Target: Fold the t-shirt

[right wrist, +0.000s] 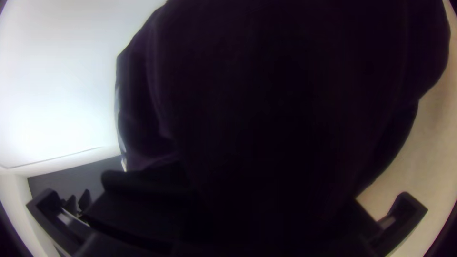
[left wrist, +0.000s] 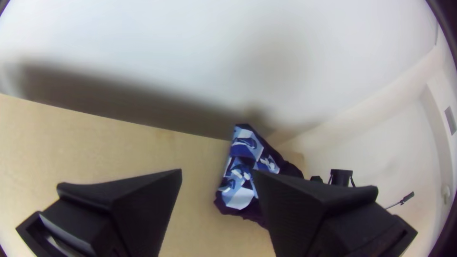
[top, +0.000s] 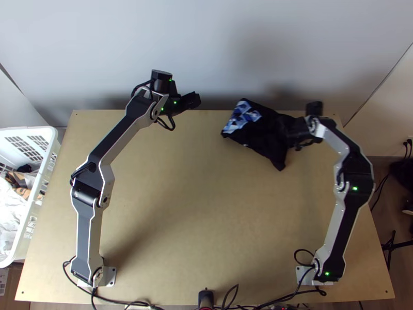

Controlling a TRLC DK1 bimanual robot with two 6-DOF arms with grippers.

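Your right pincer (top: 290, 132) is pinching the dark t-shirt (top: 259, 132) near the worktop's (top: 196, 212) far edge, right of the middle, the cloth bunched and narrowing toward the grip, with its blue and white print at the left end. Your left pincer (top: 192, 100) has its fingers spread with a gap between them, at the far edge left of the middle, apart from the cloth, and a white basket (top: 49, 157) stands beside the worktop's left edge.

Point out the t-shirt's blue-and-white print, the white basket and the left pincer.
Print (top: 240, 117): top view, its middle.
Basket (top: 50, 155): top view, rim nearest the table.
Left pincer (left wrist: 216, 172): left wrist view, midway between fingertips.
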